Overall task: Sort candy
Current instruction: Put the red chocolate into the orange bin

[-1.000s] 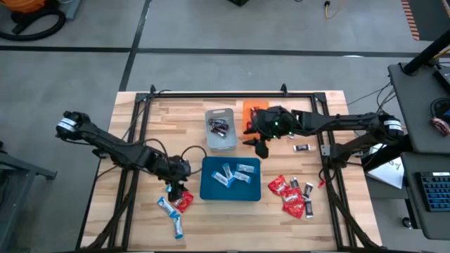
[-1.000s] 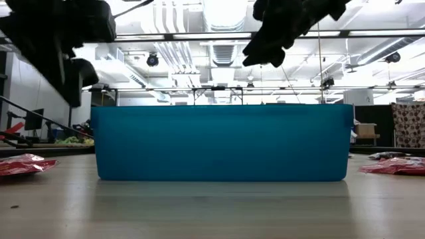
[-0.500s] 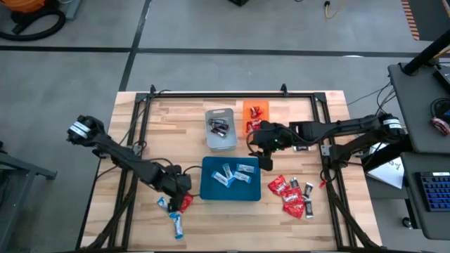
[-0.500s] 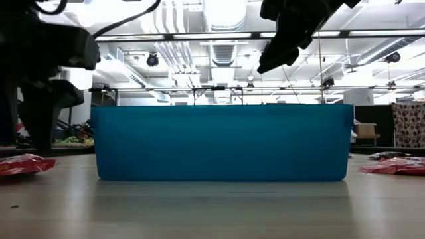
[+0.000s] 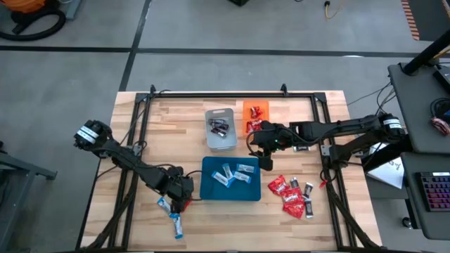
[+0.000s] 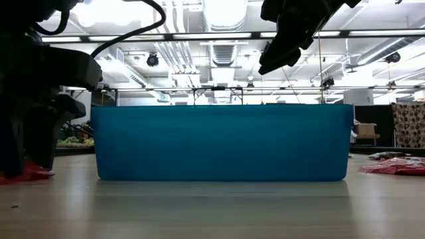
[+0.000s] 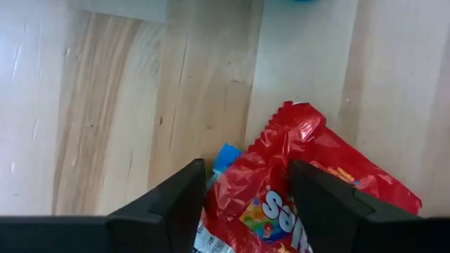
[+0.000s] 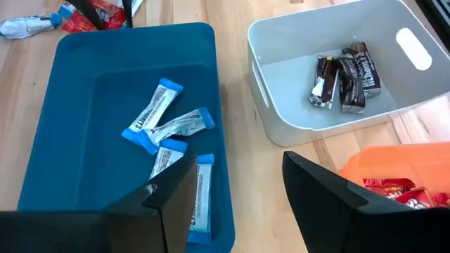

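My left gripper is open and down at the table by the blue tray's near left corner. Its fingers straddle a shiny red packet, which lies over a blue-and-white bar. My right gripper is open and empty, held above the table between the orange tray and the blue tray. Blue-and-white bars lie in the blue tray. Dark bars sit in the grey tray, and red packets in the orange tray. My left gripper comes at the red packet from above, pointing down. One finger stands by the packet's edge and the other finger stands over its body. The packet lies flat on the table. Whether the fingers touch it, I cannot tell.
More red packets and dark bars lie on the table right of the blue tray. One dark bar lies near the right arm. Two blue-and-white bars lie near the left gripper. In the low view the blue tray's wall fills the middle.
My left gripper has moved down and a little toward the near edge, and its open fingers now reach the table around the red packet. My right gripper has moved from beside the orange tray toward the near edge, then held still above the table.
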`<state>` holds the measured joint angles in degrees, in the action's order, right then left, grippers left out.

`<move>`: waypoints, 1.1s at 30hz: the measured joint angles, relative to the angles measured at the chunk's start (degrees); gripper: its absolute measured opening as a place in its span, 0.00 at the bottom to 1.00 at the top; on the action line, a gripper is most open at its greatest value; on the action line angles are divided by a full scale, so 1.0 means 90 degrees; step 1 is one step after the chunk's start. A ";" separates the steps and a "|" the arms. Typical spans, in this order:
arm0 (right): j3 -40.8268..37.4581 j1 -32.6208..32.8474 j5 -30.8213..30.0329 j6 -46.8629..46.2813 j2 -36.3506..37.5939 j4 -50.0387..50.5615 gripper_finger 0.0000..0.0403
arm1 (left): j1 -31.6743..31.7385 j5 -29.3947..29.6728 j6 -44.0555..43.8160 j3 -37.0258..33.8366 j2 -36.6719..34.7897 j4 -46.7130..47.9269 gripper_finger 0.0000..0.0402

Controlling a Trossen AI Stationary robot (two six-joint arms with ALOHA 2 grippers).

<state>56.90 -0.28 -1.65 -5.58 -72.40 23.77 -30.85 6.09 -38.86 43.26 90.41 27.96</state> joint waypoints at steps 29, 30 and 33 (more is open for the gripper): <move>0.0000 0.0005 -0.0033 0.0000 0.0000 -0.0056 0.49 | -0.0097 0.0060 -0.0137 -0.0024 -0.0519 0.0448 0.09; 0.0000 0.0005 -0.0100 -0.0001 0.0000 -0.0056 0.49 | -0.0097 0.0103 -0.0169 -0.0024 -0.0529 0.0450 0.09; 0.0000 0.0005 -0.0296 0.0000 0.0000 -0.0056 0.49 | -0.0095 0.0288 -0.0275 -0.0024 -0.0551 0.0519 0.09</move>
<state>56.90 -0.23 -4.31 -5.58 -72.40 23.27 -31.70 8.68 -41.33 43.05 85.45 32.63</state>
